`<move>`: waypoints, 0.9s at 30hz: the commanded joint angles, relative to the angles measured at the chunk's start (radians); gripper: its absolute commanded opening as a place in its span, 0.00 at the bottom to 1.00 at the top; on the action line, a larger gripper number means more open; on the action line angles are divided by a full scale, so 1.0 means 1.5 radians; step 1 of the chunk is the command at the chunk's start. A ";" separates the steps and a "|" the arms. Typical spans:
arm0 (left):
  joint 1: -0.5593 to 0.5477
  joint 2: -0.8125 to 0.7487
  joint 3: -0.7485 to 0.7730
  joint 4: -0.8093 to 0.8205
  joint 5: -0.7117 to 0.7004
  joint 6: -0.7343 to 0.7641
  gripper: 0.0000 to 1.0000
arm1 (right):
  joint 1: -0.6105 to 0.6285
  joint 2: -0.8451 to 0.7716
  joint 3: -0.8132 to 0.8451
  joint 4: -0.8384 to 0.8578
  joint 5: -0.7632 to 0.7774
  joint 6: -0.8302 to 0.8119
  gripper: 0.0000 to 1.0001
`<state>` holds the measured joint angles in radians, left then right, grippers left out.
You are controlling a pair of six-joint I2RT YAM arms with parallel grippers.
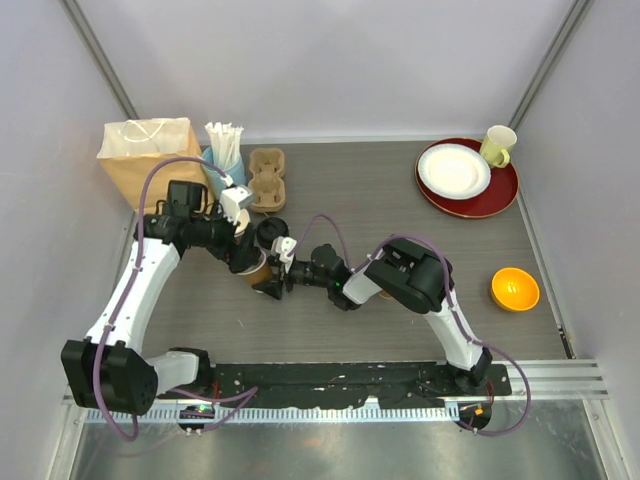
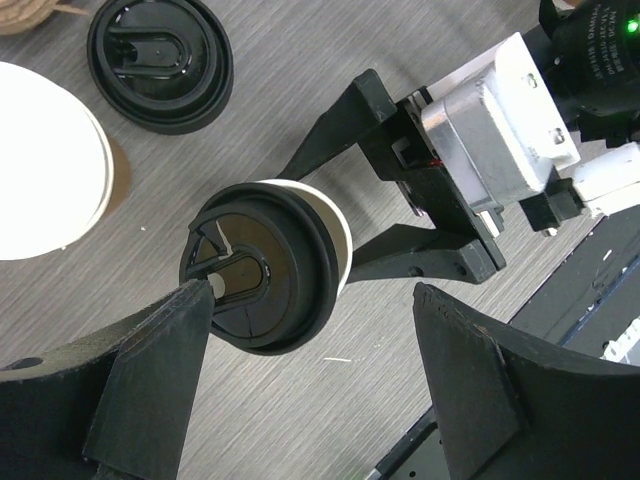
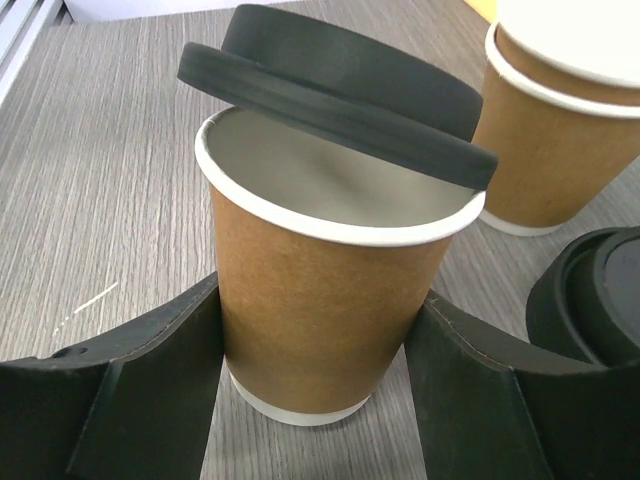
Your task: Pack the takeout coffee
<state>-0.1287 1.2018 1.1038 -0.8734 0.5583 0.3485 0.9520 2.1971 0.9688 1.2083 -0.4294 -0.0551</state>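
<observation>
Standing on the tabletop (image 1: pixel 400 210) left of middle, the cup (image 3: pixel 315 300) is being gripped at its sides by the right fingers (image 3: pixel 150 370), while the left fingers (image 2: pixel 150 380) are hanging wide apart over its lid (image 3: pixel 340 90). The lid is sitting tilted, one edge lifted off the rim; pressing evenly on that raised side is looking wisest. Whether the opposite edge is catching is hidden.
</observation>
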 commanded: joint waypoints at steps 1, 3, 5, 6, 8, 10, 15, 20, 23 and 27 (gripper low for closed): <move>-0.001 -0.004 -0.012 0.000 0.013 0.016 0.84 | 0.008 0.010 0.016 0.059 0.002 -0.015 0.47; -0.002 -0.004 -0.020 -0.004 0.012 0.021 0.84 | 0.007 0.009 0.017 0.054 0.003 -0.017 0.47; -0.004 -0.003 -0.025 -0.002 0.012 0.021 0.84 | 0.009 0.008 0.018 0.046 0.005 -0.024 0.47; -0.003 0.001 -0.026 0.000 0.011 0.021 0.84 | 0.008 0.007 0.018 0.042 0.007 -0.026 0.47; -0.005 0.004 -0.029 0.004 0.012 0.019 0.85 | 0.009 0.003 0.017 0.028 0.009 -0.036 0.47; -0.007 0.012 -0.030 0.013 0.014 0.018 0.85 | 0.010 0.001 0.015 0.024 0.008 -0.041 0.47; -0.007 0.000 -0.020 0.035 0.048 -0.016 0.86 | 0.010 -0.008 0.002 0.008 0.003 -0.043 0.47; -0.007 -0.029 -0.031 0.047 0.064 -0.029 0.86 | 0.010 0.000 -0.035 0.060 -0.012 -0.025 0.47; -0.007 -0.030 -0.038 0.038 0.065 -0.027 0.86 | 0.010 0.007 -0.048 0.073 -0.012 -0.034 0.48; -0.011 -0.013 -0.048 0.040 0.063 -0.019 0.86 | 0.010 0.012 -0.062 0.079 -0.001 -0.064 0.50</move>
<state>-0.1371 1.1732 1.0492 -0.8444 0.6292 0.3180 0.9596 2.2185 0.9043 1.3056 -0.4355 -0.1040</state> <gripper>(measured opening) 0.860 0.696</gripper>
